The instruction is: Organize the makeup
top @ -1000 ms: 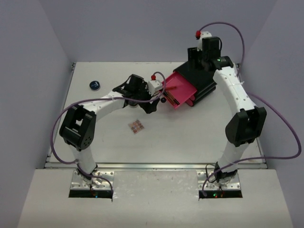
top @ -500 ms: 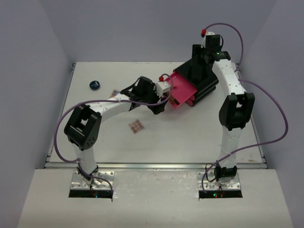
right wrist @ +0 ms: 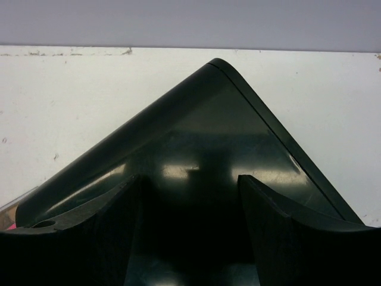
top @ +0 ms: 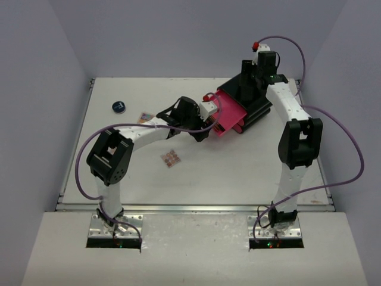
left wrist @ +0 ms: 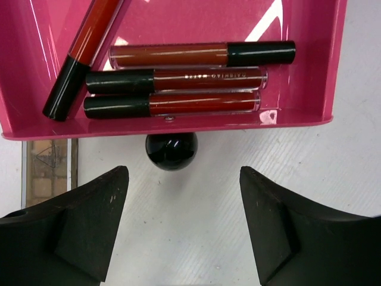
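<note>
Several red lipsticks (left wrist: 172, 78) with black caps lie in the open pink drawer (left wrist: 178, 18) of the black box (top: 257, 106). My left gripper (left wrist: 183, 174) hangs open just in front of that drawer (top: 231, 111), nothing between its fingers. A glossy black ball (left wrist: 171, 150) sits at the drawer's front edge, ahead of the jaws. A tan palette (left wrist: 47, 170) shows beside the left finger. On the table lie another palette (top: 171, 158), a third palette (top: 144, 117) and a dark-blue jar (top: 119, 106). My right gripper (right wrist: 189, 185) stands open over the box top (right wrist: 208, 119).
The black box with the pulled-out drawer stands at the back right, turned at an angle. The left arm (top: 143, 132) stretches across the table's middle toward it. Grey walls close in the table at the back and both sides.
My left gripper has moved right, closer to the drawer front, uncovering the palette near the back left. The right arm has swung upright, its gripper staying over the box.
</note>
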